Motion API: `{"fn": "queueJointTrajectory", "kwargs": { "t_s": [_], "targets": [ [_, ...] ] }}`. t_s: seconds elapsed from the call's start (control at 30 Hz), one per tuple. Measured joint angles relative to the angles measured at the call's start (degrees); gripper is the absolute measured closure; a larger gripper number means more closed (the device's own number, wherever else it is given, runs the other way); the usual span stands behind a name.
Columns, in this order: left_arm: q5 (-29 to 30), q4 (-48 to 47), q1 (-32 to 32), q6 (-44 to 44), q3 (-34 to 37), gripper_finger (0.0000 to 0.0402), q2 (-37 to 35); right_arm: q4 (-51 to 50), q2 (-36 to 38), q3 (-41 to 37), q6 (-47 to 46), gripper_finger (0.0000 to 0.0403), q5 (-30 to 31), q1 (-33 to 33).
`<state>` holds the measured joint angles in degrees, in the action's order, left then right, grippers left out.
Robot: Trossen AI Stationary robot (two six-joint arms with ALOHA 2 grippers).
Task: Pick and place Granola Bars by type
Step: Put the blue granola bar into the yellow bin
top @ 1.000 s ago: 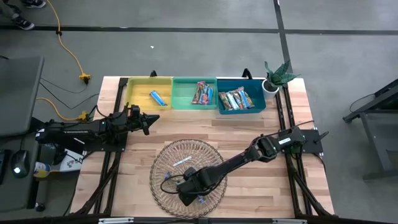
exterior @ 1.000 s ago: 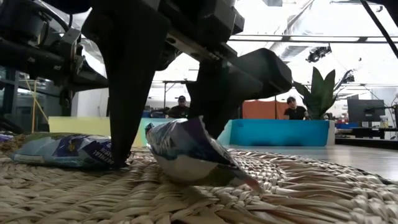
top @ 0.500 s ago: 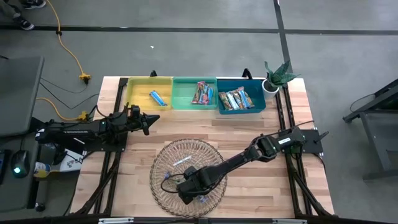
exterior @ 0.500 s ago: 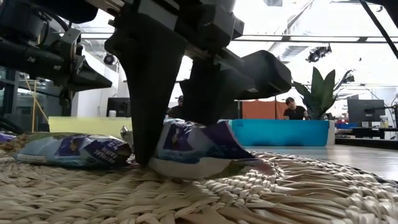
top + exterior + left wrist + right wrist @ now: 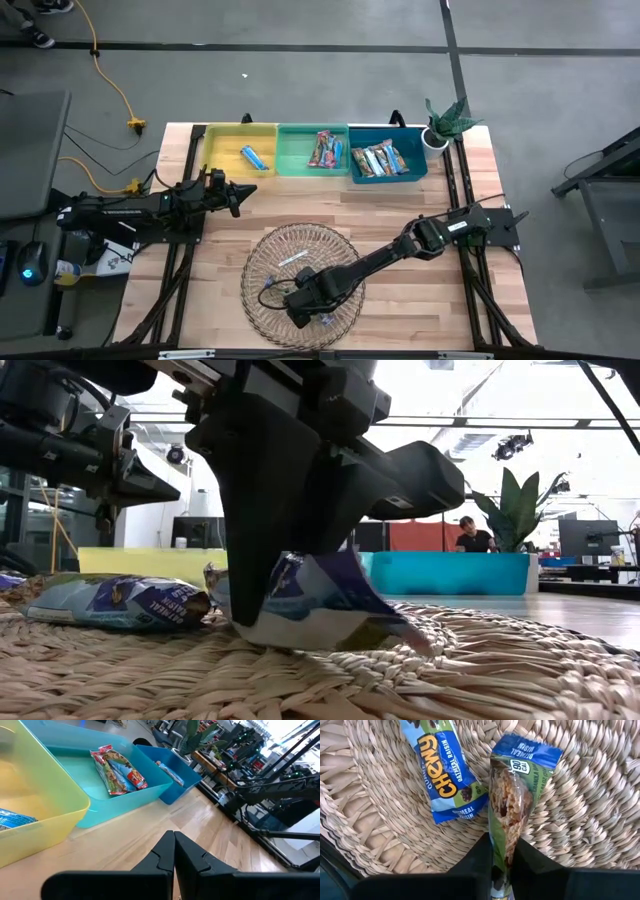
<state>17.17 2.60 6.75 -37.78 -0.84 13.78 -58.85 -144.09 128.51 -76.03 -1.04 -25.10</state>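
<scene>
- Woven straw, the round basket (image 5: 300, 285) is the landmark, sitting at the counter's (image 5: 420, 315) front middle.
- Inside it, the right gripper (image 5: 502, 857) has its fingers clamped on a green-and-blue wrapped granola bar (image 5: 510, 815); the bar's long axis runs straight out from between the fingers.
- Just beside it in the basket lies a light blue wrapped oatmeal-raisin bar (image 5: 445, 775), angled and free.
- The left gripper (image 5: 174, 852) waits beyond the basket's far left rim, fingers pressed together and empty; the right arm is nearer.
</scene>
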Motion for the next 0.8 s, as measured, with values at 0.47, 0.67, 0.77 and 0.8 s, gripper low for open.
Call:
{"fn": "queueJointTrajectory", "kwargs": {
  "t_s": [0.47,0.67,0.77,0.8],
  "targets": [
    [-3.61,0.50,0.00,-0.06,0.00,0.0401,-0.02,-2.01,5.15,0.00,0.88,0.0378,6.41,0.13],
    [-11.30,1.40,0.01,-2.24,0.00,0.0401,-0.04,-3.32,9.03,0.00,5.41,0.0385,12.65,1.18],
    [-17.28,3.90,0.01,-3.26,0.00,0.0401,-0.02,-3.03,11.25,0.00,9.71,0.0382,15.45,2.12],
    [-19.65,5.63,0.01,-3.29,0.00,0.0401,-0.02,-2.94,11.83,0.00,11.46,0.0380,15.80,2.52]
  ]
}}
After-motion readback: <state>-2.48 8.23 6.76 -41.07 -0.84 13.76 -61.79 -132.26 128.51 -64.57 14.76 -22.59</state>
